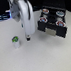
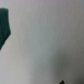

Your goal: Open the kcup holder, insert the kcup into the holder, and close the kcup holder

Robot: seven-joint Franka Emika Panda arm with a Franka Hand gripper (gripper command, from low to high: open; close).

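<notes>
White tabletop (image 1: 27,60) fills most of the exterior view, with a dark background along the far edge. Going from the exterior view's left, the kcup (image 1: 16,42), a small white pod with a green top, stands upright on the table, just beside the gripper (image 1: 28,38) and apart from it. The arm (image 1: 21,13) comes down from above, its gripper pointing at the table close to the surface; whether its fingers are apart or together cannot be told at this resolution. Well off to the gripper's other side, on the exterior view's right, sits the kcup holder (image 1: 52,21), a black box with its tray pulled out and several pods (image 1: 52,13) with white or reddish tops in view. The wrist view shows only blurred pale table and a dark green shape (image 2: 4,27) at 1 edge.
</notes>
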